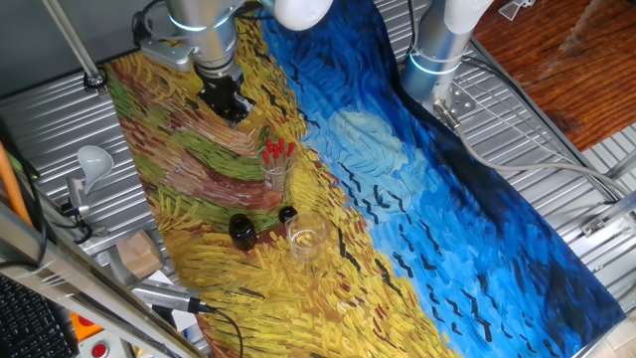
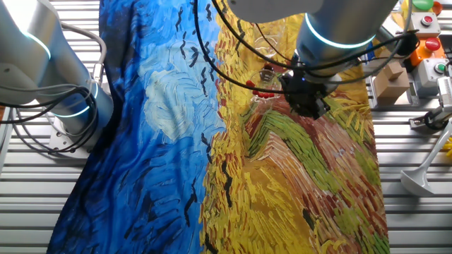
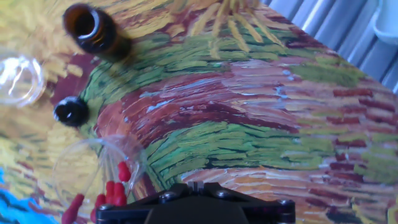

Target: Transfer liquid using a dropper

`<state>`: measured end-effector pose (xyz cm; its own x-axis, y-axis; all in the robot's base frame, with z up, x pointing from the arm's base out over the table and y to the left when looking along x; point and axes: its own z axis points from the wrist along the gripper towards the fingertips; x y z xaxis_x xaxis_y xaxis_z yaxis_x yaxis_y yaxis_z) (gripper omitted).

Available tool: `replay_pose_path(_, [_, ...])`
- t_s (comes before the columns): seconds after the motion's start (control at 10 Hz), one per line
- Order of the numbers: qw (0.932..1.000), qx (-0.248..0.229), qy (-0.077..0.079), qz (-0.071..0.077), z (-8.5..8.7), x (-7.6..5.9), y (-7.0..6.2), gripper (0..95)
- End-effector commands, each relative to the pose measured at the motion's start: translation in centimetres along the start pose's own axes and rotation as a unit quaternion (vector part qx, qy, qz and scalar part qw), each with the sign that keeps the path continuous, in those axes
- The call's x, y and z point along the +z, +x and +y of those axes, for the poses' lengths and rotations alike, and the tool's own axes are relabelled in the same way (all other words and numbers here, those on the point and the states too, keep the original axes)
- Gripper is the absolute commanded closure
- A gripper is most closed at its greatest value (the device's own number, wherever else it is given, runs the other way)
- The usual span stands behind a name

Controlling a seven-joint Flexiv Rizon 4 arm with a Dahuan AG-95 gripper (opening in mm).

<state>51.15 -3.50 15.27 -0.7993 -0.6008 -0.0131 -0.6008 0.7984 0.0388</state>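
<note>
Several droppers with red bulbs stand in a clear glass on the painted cloth. In the hand view the red-bulbed droppers show in that glass at the lower left. My gripper hovers behind and to the left of the glass, apart from it. Its fingertips are pressed together and hold nothing. In the other fixed view the gripper sits to the right of the droppers.
An open brown bottle, its black cap and an empty glass stand in front of the dropper glass. The bottle, the cap and the empty glass lie near the cloth's front. A second arm's base stands at the back.
</note>
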Motion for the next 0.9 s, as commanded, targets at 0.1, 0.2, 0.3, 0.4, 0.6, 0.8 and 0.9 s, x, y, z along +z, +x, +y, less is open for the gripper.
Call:
replay_pose_path(0.1, [0.9997,0.025,0.005,0.001,2.2,-0.1,0.6,95.0])
replay_pose_path(0.2, [0.9992,0.040,0.007,0.002,4.1,-0.1,0.9,95.0])
replay_pose_path(0.3, [0.9986,0.053,0.008,0.002,5.5,-0.1,1.2,95.0])
replay_pose_path(0.4, [0.9979,0.063,0.009,0.004,6.5,-0.1,1.5,95.0])
replay_pose_path(0.6, [0.9964,0.084,0.010,0.003,8.4,0.3,2.3,95.0])
replay_pose_path(0.8, [0.9989,0.045,0.012,0.004,8.4,0.4,2.3,95.0])
replay_pose_path(0.9, [0.9997,0.024,0.011,0.003,8.4,0.4,2.3,95.0])
